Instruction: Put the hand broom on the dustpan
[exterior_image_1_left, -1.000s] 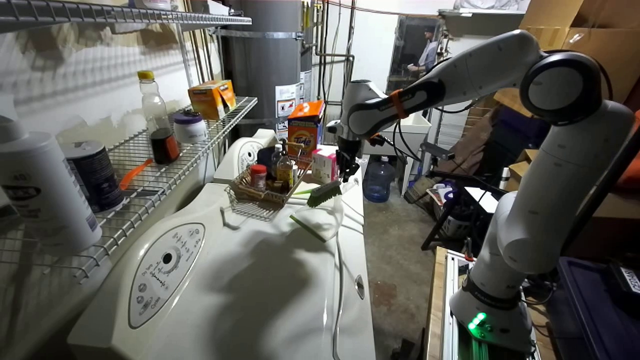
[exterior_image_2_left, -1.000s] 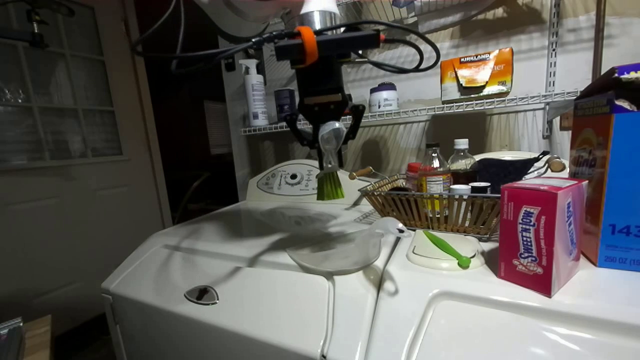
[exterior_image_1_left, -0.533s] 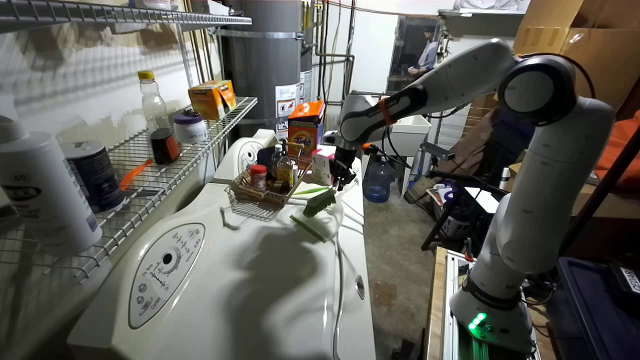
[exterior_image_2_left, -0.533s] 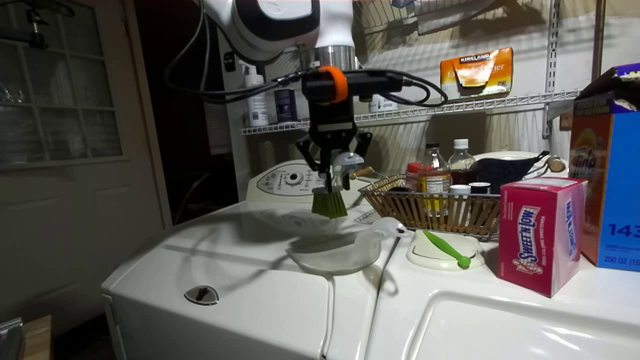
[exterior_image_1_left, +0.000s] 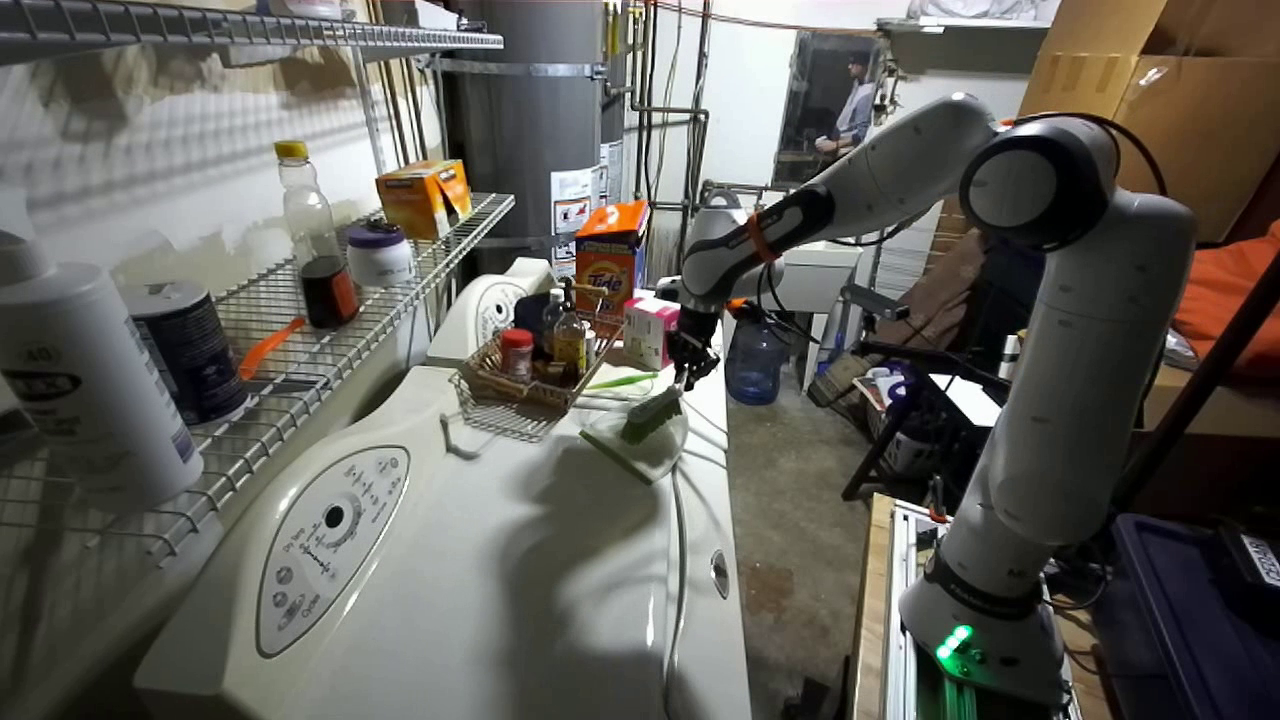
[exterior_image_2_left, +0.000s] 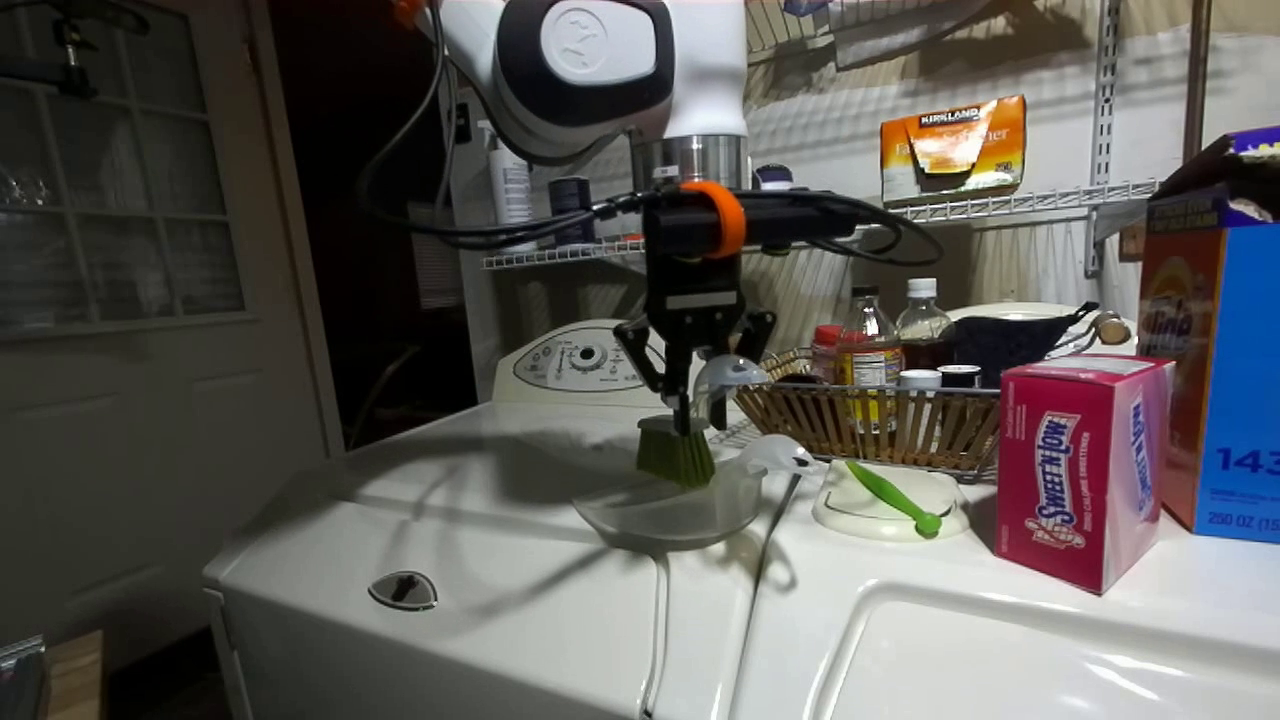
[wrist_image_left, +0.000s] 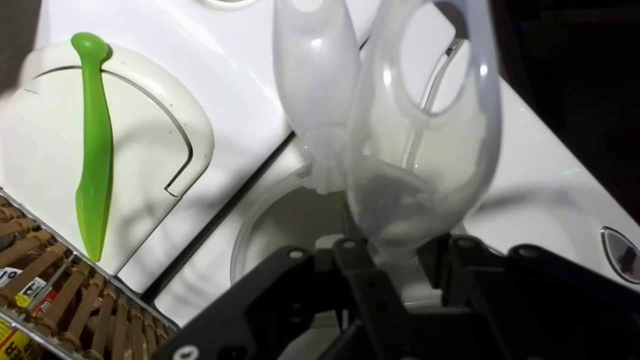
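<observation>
Green-bristled hand broom, lower than a moment earlier, over the translucent dustpan near the side edge of the worktop; contact between them unclear. Gripper clamped on the broom. Near the rear corner, a slatted basket holding bottles and a red-capped jar.

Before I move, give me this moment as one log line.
end effector: holding hand broom | bristles: down, over dustpan | contact with dustpan: unclear | release: pending
</observation>
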